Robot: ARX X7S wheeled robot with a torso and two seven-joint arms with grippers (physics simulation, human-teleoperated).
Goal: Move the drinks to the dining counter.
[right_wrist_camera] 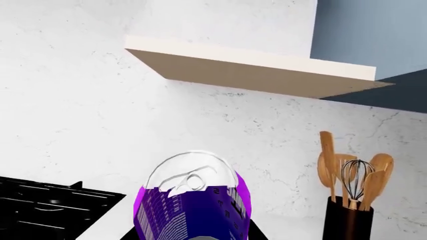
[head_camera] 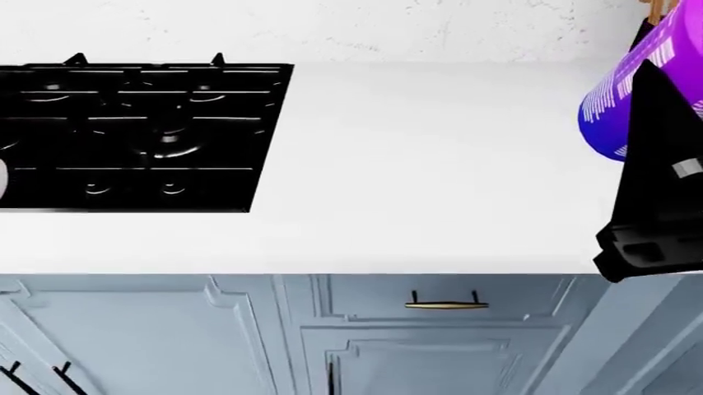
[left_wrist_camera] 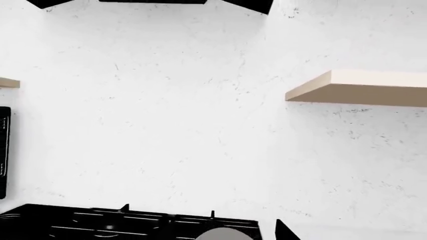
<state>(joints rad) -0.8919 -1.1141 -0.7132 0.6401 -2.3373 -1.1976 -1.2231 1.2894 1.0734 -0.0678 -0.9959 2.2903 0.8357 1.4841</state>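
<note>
The purple can (head_camera: 617, 103) is off the white worktop (head_camera: 439, 164) and carried by the right gripper (head_camera: 657, 164), which appears in the head view as a black body at the right edge, closed around the can's side; the fingertips themselves are not clearly visible. In the right wrist view the can sits directly ahead of the camera, silver top facing the camera, tilted rather than upright. The left gripper shows only as black fragments at the edges of the left wrist view; the white bottle is held between its fingers. The black gas hob (head_camera: 143, 136) lies on the worktop well apart from the can. A utensil holder (right_wrist_camera: 348, 219) with wooden spoons and a whisk stands against the wall beneath a wall shelf (right_wrist_camera: 253, 67). The white bottle is only partly in view, and the dining counter is not in view. Assessment: pick-up of the can is complete; its transport and placement on the dining counter remain, as do those of the bottle, which is also held.
</note>
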